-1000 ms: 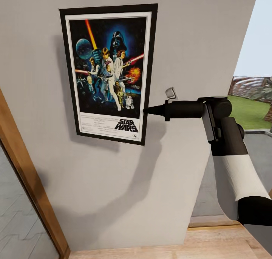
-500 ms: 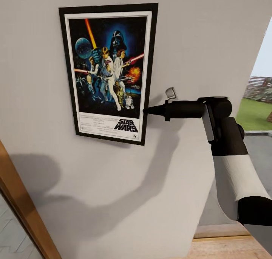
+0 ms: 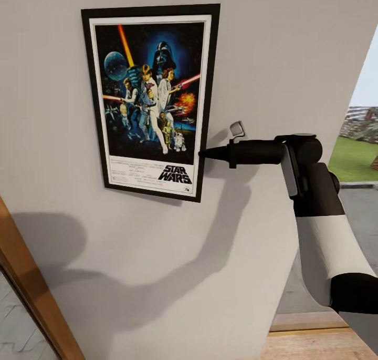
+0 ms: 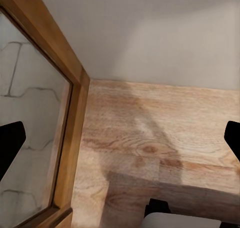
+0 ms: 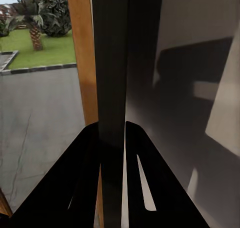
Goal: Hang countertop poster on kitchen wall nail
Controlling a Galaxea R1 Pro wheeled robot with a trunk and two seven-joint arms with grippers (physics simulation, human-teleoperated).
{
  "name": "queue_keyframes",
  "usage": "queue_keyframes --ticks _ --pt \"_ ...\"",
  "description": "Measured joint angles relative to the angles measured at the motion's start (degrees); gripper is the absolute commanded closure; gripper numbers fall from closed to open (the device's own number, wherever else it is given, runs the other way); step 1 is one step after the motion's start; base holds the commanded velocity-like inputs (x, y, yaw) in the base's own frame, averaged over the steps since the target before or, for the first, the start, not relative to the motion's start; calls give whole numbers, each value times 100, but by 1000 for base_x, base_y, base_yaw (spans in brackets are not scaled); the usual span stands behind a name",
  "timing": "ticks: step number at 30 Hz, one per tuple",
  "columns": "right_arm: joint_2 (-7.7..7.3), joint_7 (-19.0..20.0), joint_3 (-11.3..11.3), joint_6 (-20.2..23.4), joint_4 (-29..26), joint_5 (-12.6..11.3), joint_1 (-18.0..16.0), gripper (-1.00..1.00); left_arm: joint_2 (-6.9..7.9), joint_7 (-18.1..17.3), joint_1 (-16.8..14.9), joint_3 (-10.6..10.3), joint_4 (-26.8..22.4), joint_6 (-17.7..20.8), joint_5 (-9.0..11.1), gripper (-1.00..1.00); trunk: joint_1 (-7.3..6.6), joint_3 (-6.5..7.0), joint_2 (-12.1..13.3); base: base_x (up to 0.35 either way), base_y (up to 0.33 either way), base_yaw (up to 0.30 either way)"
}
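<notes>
**Nearly hung: poster held flat to the wall by its right edge**

Shown against the pale grey wall [image 3: 294, 44]: the poster [image 3: 151, 94], upright in portrait, black frame and white border, "STAR WARS" title at the foot. Slightly skewed, lower edge sloping down toward the right gripper [image 3: 202, 153]. Pinched at the lower right edge of the frame by that gripper, reaching in level from the side on a black-and-white forearm. Confirmed from the right wrist view: frame edge [image 5: 111, 73] seen end-on as a dark strip running up between the two black fingers [image 5: 80, 173], pressed together on it. Wall nail hidden, presumably behind the poster's top; contact with it not verifiable.

Below the poster: arm's shadow spread across the plaster, wooden door frame [image 3: 31, 291] to the lower left, wood floor [image 3: 315, 344] at the wall's foot. Beyond the wall's right end: lawn and paving outdoors.

Left gripper [image 4: 120, 138] spread wide, fingertips at either side of its wrist view, holding nothing, pointed down at floor [image 4: 160, 138] and door frame [image 4: 50, 63].

Step in hand, as judged: final hanging, seating the poster on a nail.

Next move, as judged: slight settling or levelling against the wall, then a gentle parting of the fingers and a sideways retreat away from the poster, without dragging the frame off its hold.
</notes>
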Motion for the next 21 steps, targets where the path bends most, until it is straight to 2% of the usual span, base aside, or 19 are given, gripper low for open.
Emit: queue_keyframes --ticks 21 --pt "1 5 1 -31 -11 30 9 100 0 0 0 0 0 1 0 -100 0 0 0 0 0 0"
